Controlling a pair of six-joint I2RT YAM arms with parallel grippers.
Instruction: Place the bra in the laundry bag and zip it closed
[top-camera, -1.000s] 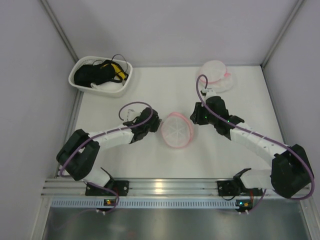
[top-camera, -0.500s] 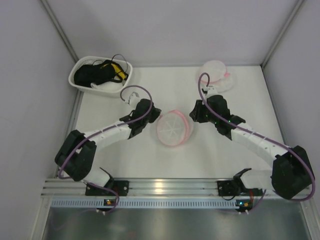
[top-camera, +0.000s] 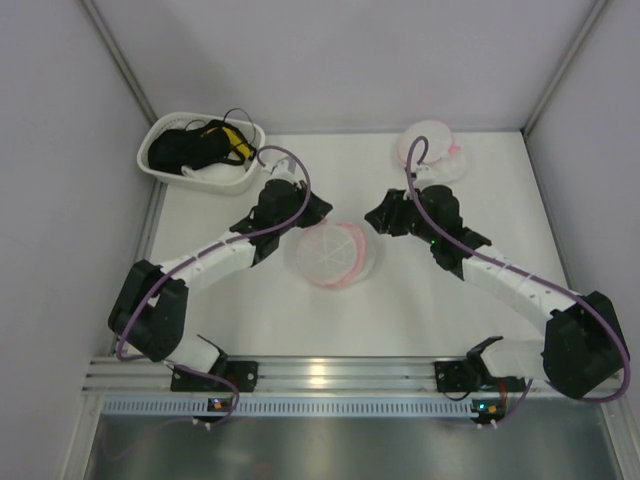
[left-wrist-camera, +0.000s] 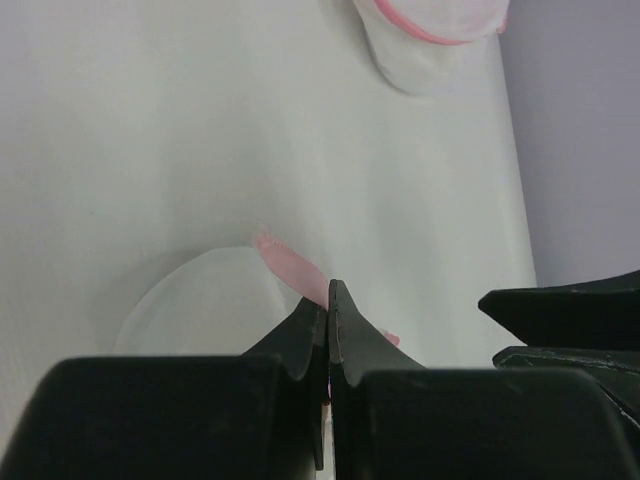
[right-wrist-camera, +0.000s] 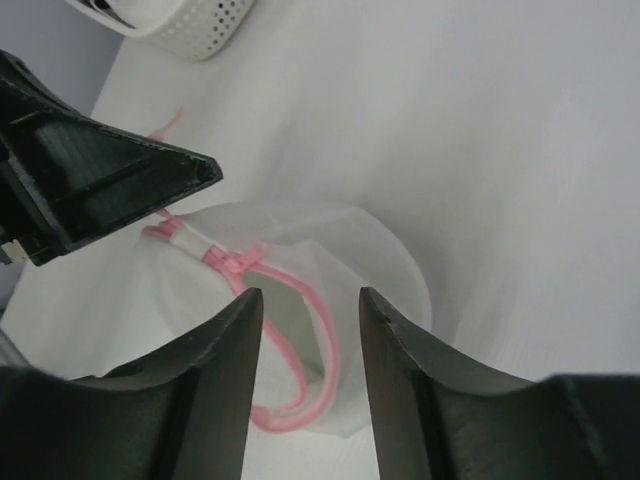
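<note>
The laundry bag (top-camera: 331, 254) is a round white mesh pouch with a pink zipper, lying mid-table. My left gripper (top-camera: 306, 220) is at its back-left rim. In the left wrist view its jaws (left-wrist-camera: 328, 300) are shut on the bag's pink zipper strip (left-wrist-camera: 288, 267). My right gripper (top-camera: 376, 219) is open and empty just right of the bag. In the right wrist view (right-wrist-camera: 310, 305) the bag's open mouth and pink zipper (right-wrist-camera: 322, 330) lie between its fingers. A second laundry bag, pale white with a pink edge, lies at the back right, apart from both grippers.
A white plastic oval basket (top-camera: 165, 170) with a black and yellow tangle (top-camera: 200, 143) stands at the back left, close behind the left arm. Grey walls close in the table on the left, back and right.
My left gripper has moved back and up with the pink zipper strip. The bag has shifted left and spread wider. My right gripper has drawn back a little.
</note>
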